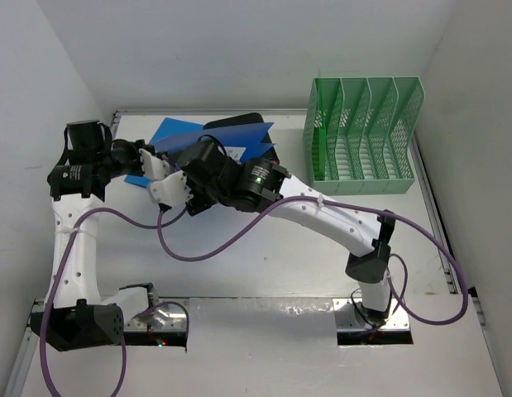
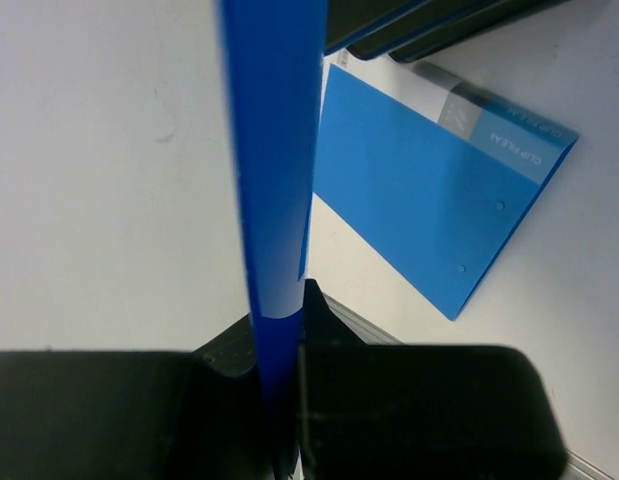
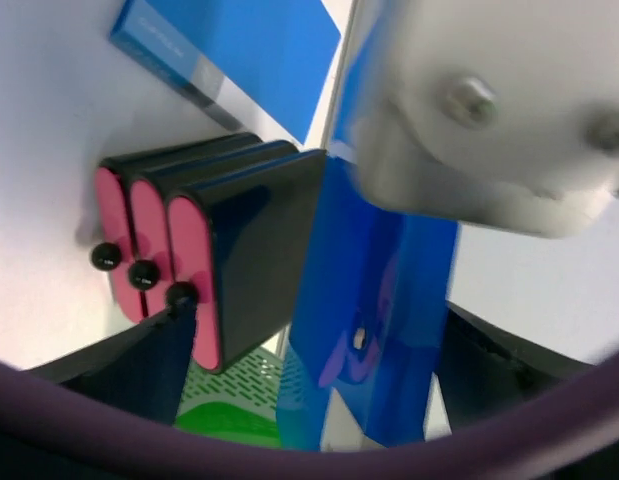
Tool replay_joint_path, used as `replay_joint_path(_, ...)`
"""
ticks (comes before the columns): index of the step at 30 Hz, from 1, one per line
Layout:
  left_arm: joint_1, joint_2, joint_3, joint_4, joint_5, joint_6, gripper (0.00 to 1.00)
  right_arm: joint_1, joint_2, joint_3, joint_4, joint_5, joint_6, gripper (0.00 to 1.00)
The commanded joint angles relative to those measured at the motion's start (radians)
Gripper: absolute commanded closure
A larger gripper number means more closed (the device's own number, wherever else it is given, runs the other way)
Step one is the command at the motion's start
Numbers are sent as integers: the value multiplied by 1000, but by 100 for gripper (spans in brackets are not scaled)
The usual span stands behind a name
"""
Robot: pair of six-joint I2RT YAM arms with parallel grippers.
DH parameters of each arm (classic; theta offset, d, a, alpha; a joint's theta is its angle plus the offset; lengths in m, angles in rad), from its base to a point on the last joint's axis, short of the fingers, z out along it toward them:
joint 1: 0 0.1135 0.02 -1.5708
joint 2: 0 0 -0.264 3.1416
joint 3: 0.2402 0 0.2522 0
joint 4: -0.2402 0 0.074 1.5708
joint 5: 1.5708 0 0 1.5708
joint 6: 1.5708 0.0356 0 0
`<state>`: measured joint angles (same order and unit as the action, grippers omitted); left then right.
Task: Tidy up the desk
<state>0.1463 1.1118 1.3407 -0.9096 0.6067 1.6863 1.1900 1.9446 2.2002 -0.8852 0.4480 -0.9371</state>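
The left gripper [image 2: 279,345] is clamped on the edge of a blue folder [image 2: 274,150], which it holds upright over the far left of the desk [image 1: 264,256]. The right gripper [image 3: 314,365] is stretched across from the right. Its jaws are spread wide with the folder between them, gripping nothing. A black box of pink drawers [image 3: 229,240] stands close by, blocking the far side. A blue clip file [image 2: 429,200] lies flat beside it. A mint-green mesh file rack [image 1: 363,136] stands at the far right, well apart.
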Motion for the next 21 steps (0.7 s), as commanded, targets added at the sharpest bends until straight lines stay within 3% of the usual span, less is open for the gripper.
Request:
replay_joint_path(1, -4, -21, 6, -27, 94, 58, 100, -81, -3, 41, 78, 26, 0, 12)
replay_joint_path(2, -5, -23, 5, -41, 106, 75, 100, -93, 0, 39, 80, 14, 13, 23)
replay_joint_path(7, -4, -27, -6, -133, 146, 197, 100, -154, -45, -65, 153, -93, 80, 47)
replay_joint_path(8, -4, -29, -6, -141, 157, 207, 100, -158, -65, -82, 166, -103, 84, 53)
replay_joint_path(9, -4, -27, -3, -146, 166, 208, 100, -162, -72, -112, 181, -114, 86, 67)
replay_joint_path(10, -5, -29, 1, -156, 183, 211, 100, -162, -76, -123, 183, -118, 86, 70)
replay_joint_path(14, -4, -29, 21, -175, 215, 208, 100, -162, -70, -138, 173, -143, 89, 78)
replay_joint_path(17, -4, -32, 28, -196, 248, 220, 100, -164, -53, -129, 172, -181, 93, 61)
replay_joint_path(21, -4, -33, 25, -203, 291, 237, 100, -164, -13, -79, 175, -236, 110, 58)
